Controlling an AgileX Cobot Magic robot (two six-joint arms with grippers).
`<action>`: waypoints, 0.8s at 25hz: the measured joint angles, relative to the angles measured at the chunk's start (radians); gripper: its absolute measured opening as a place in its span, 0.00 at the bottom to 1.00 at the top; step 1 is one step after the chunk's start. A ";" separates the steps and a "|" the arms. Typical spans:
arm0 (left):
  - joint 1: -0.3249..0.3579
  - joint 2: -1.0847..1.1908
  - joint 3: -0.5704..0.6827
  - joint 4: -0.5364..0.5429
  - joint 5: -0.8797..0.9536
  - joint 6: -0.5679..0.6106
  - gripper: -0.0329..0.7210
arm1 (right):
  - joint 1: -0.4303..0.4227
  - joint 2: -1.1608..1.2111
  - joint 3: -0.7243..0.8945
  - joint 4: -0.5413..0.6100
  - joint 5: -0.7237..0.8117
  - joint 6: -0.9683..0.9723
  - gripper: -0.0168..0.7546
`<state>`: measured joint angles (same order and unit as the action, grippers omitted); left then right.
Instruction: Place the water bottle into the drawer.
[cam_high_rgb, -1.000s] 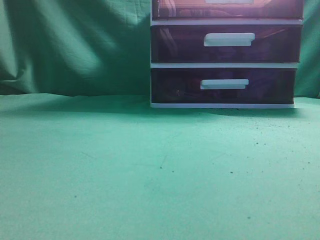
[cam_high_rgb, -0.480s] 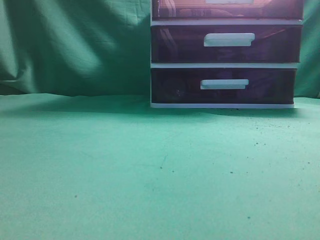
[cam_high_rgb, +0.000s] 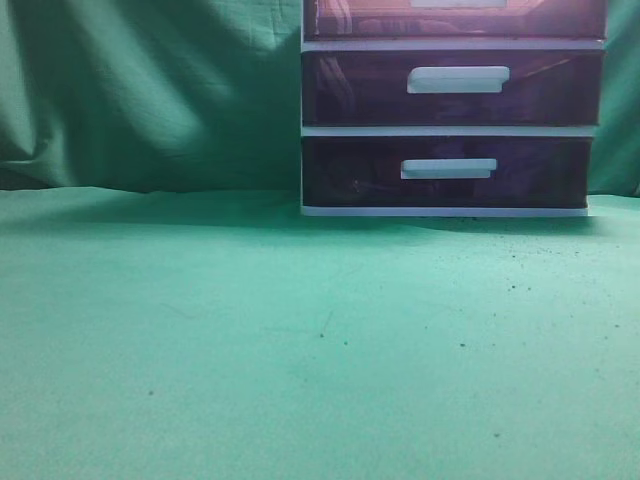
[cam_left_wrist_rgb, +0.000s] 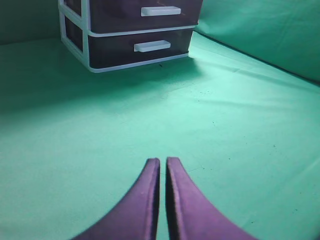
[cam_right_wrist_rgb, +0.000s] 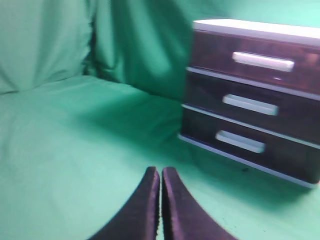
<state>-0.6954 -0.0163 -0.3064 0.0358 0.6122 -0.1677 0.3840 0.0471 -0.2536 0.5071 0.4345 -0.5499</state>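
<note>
The top drawer (cam_right_wrist_rgb: 215, 56) of the white-framed unit has a dark purple front and a white bar handle, and it is closed. In the exterior view only its lower strip (cam_high_rgb: 360, 20) shows at the top edge. No water bottle shows in any view. My left gripper (cam_left_wrist_rgb: 163, 161) is shut and empty, low over the green cloth and well short of the unit. My right gripper (cam_right_wrist_rgb: 160, 170) is shut and empty, to the left of the unit and apart from it. Neither gripper shows in the exterior view.
The two lower drawers (cam_high_rgb: 450, 88) (cam_high_rgb: 445, 172) are closed. The unit (cam_left_wrist_rgb: 90, 50) stands at the back of the green cloth-covered table (cam_high_rgb: 300, 340). A green cloth backdrop (cam_high_rgb: 150, 90) hangs behind and to the left.
</note>
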 joint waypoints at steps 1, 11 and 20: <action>0.000 0.000 0.000 0.000 0.000 0.000 0.04 | 0.000 0.000 0.018 -0.032 -0.020 0.048 0.02; 0.000 0.000 0.000 0.000 -0.004 0.000 0.04 | -0.154 -0.056 0.161 -0.528 0.003 0.640 0.02; 0.000 0.000 0.000 0.000 -0.008 0.000 0.04 | -0.294 -0.057 0.279 -0.525 -0.019 0.655 0.02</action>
<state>-0.6954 -0.0163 -0.3064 0.0358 0.6043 -0.1677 0.0900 -0.0097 0.0252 -0.0181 0.4154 0.1051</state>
